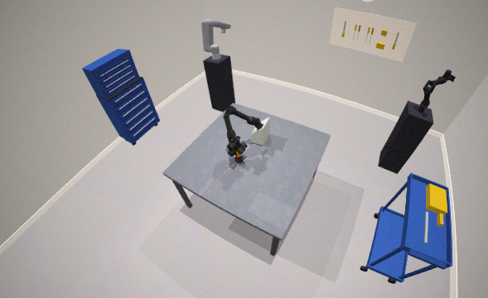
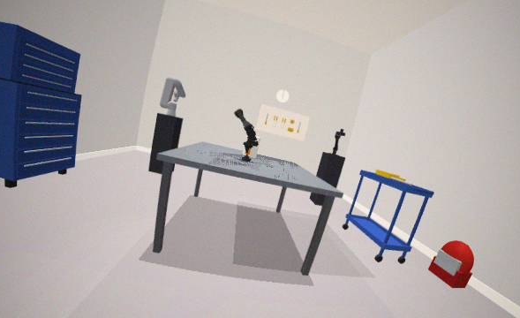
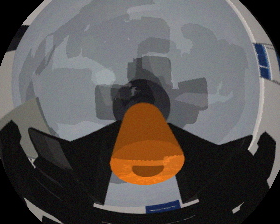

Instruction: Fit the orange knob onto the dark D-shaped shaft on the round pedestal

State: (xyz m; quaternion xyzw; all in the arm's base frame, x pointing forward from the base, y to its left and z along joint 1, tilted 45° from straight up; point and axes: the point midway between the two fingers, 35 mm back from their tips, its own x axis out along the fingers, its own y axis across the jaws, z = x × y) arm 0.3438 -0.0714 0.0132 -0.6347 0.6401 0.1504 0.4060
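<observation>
The orange knob (image 1: 238, 155) (image 3: 147, 150) is held between the fingers of my gripper (image 1: 238, 152) (image 3: 143, 125), which is shut on it. The dark round pedestal (image 1: 239, 160) (image 2: 246, 158) (image 3: 134, 91) stands on the table below the knob. In the wrist view the knob's far end overlaps the near part of the pedestal. The D-shaped shaft is hidden behind the knob, but the knob's hole shows in its near end. Whether the knob's end touches or surrounds the shaft cannot be told.
A pale angled block (image 1: 260, 136) stands on the grey table (image 1: 268, 178) (image 2: 268, 174), behind the pedestal and close to the arm. A blue cart (image 1: 419, 223), a blue tool cabinet (image 1: 123, 95) and two dark stands bearing other arms are on the floor away from the table.
</observation>
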